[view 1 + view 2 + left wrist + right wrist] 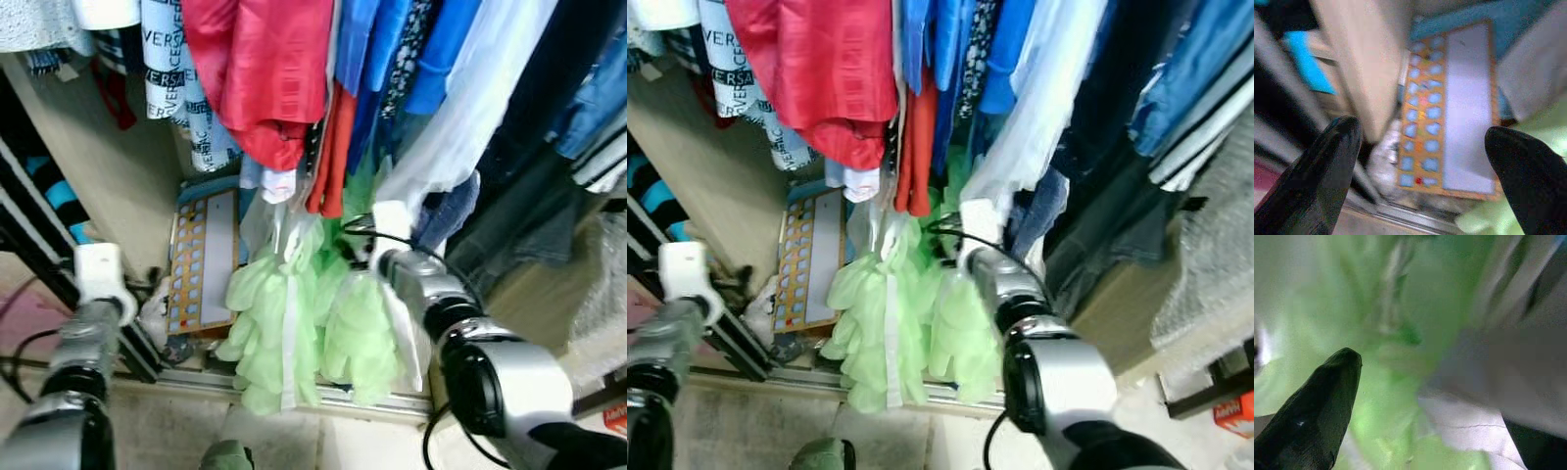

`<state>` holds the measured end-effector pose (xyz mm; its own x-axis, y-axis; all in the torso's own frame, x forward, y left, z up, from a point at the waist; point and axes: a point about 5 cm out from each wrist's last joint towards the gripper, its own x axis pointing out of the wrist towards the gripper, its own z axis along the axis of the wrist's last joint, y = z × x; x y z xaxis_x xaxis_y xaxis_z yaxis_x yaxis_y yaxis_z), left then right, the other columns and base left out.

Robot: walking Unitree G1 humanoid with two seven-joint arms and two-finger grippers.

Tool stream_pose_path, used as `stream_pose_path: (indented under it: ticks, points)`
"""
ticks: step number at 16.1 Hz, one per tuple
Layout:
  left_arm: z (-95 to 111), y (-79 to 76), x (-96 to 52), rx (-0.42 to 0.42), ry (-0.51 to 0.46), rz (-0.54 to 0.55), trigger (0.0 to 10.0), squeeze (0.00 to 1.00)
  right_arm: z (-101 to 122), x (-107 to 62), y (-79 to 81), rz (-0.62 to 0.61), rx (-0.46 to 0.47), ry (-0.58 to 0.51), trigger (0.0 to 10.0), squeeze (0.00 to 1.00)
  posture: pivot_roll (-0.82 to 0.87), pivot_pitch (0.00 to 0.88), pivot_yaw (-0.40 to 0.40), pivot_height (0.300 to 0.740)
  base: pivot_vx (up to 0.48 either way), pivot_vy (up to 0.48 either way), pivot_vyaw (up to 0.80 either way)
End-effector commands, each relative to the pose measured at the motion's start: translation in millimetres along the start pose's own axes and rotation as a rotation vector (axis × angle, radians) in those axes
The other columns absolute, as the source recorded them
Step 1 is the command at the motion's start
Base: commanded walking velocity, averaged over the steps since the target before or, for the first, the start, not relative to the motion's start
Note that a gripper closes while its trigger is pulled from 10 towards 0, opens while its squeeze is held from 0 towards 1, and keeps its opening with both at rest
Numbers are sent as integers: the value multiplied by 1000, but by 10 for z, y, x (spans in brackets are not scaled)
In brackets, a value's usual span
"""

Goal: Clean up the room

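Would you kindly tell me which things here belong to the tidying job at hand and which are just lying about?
In the job:
- pale green ruffled garment, hanging low among the clothes
- right gripper, open, pushed into that green fabric
- left gripper, open, aimed at the board

Lying about:
- orange board with blue squares, on the wardrobe floor
- red shirt on the rail
- blue shirts beside it
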<state>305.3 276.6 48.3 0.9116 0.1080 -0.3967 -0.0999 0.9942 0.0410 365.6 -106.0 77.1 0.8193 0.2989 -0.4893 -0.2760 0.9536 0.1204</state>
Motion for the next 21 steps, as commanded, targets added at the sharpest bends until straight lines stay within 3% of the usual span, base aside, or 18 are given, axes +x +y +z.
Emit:
stream_pose_path:
  ticks: [1,3,4,6,8,11,14,16,18,20,21]
  points:
    - [73,-100,-29,10,-56,-56,10000,0,57,-11,-22,8,0,-11,10000,0,161,0,-58,740,0,0,0]
    - [60,-179,-149,-59,-108,-64,10000,0,-93,-48,-96,-28,-9,27,10000,0,157,0,-62,740,0,0,0]
    - [5,-281,-384,-77,-144,-98,10000,0,-311,-195,-182,-56,-16,60,10000,0,152,0,-53,740,0,0,0]
    - [13,-410,-571,-61,-170,-159,10000,0,-402,-413,-261,-80,-65,47,10000,0,147,0,-42,740,0,0,0]
    - [184,-581,-819,-56,-279,-193,10000,0,-340,-741,-300,-110,-218,-125,10000,0,132,0,-17,740,0,0,0]
    - [596,-729,-1052,-46,-467,-158,10000,0,132,-1016,-106,-110,-399,-559,10000,0,134,0,-9,740,0,0,0]
    - [736,-749,-1088,-143,-504,-93,10000,0,415,-1058,18,-99,-440,-641,10000,0,146,0,-5,740,0,0,0]
    - [809,-763,-1095,-150,-520,-75,10000,0,487,-1034,89,-76,-449,-671,10000,0,138,0,-8,740,0,0,0]
    - [848,-812,-1130,-104,-539,-52,10000,0,412,-976,104,-52,-407,-632,10000,0,133,0,-17,740,0,0,0]
    - [739,-795,-1148,-81,-523,-23,10000,0,325,-979,64,-48,-462,-618,10000,0,106,0,-6,740,0,0,0]
    - [574,-771,-1172,-45,-475,0,10000,0,217,-970,6,-84,-512,-588,10000,0,102,0,1,740,0,0,0]
